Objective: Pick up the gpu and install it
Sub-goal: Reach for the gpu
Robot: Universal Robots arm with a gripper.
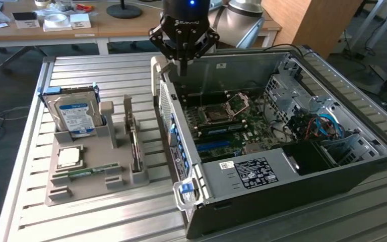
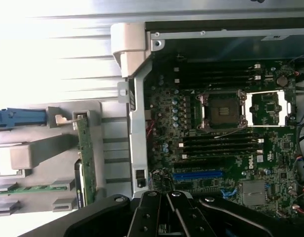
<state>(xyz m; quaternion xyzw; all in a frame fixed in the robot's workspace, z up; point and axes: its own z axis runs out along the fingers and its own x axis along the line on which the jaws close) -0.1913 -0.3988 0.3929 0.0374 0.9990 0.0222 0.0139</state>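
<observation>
The claw [image 1: 182, 69] hangs above the far rim of the open computer case [image 1: 281, 201]. Its fingers are pressed together and nothing is between them. In the wrist view the claw [image 2: 166, 197] looks down over the near edge of the motherboard [image 2: 221, 143], close to a blue slot [image 2: 198, 174].

The graphics card [image 1: 134, 143] is well apart from the claw. It stands on its long edge in a slot of the grey holder [image 1: 86, 189], which lies on the slatted metal tabletop [image 1: 86, 75] at the exterior view's left of the case. The card sits on the side of the holder nearest the case, just beside the case wall. In the wrist view the graphics card [image 2: 86, 158] shows as a thin green strip seen edge-on.

The holder also carries a hard drive [image 1: 76, 115] with a blue-and-white label, set upright on the side away from the case. Nearer the camera, a square processor chip [image 1: 69, 157] lies flat, and a narrow green memory stick [image 1: 86, 173] rests in its groove.

Inside the case the motherboard [image 1: 247, 126] lies exposed, with its processor socket [image 1: 217, 115] open.
</observation>
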